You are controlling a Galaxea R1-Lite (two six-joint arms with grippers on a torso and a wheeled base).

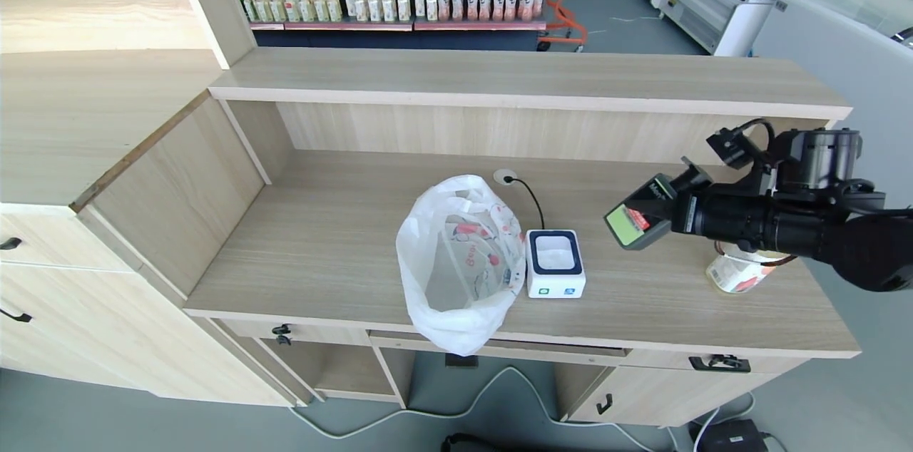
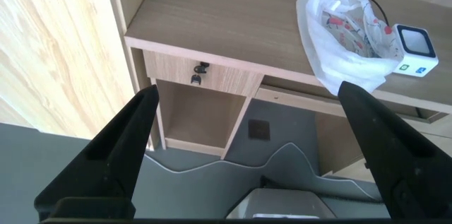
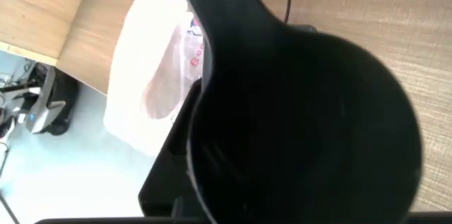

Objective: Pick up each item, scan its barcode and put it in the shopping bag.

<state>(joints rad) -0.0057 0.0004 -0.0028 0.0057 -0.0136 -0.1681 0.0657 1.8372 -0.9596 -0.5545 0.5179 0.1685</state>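
Bench (image 1: 321,245): a pale wooden checkout surface with a raised ledge behind; everything in play stands on it or hangs over it.
Shopping bag (image 1: 456,259): white plastic with red print, slumped near the front edge at mid-bench, its mouth open upward.
Right gripper (image 1: 667,213): held above the right part of the bench, its fingers closed on the box.
Left gripper (image 2: 247,90): high, in front of the bench's left front corner, its fingers (image 2: 120,160) spread wide with nothing between them; the bag and scanner lie well away from it.
Scanner (image 1: 555,261): a small white block with a dark-framed window facing up, just beside the bag on the bag's right.
Box (image 1: 637,222): a small dark pack with a green face and a red label, carried in the air to the right of the scanner, near it but not over it. Where its barcode sits is too small to tell.
Cup (image 1: 735,274): white with red print, upright on the bench under the right arm, not yet handled.
Cable (image 1: 531,199): black, running from the scanner back to a port in the bench.
Step, as I judge it: scanning the box.
Deciding relation: the scanner window lies leftward and below the held box, with the bag just beyond it on the same line. The box's long axis already points along that line, so the right arm is the one placed to carry it over.
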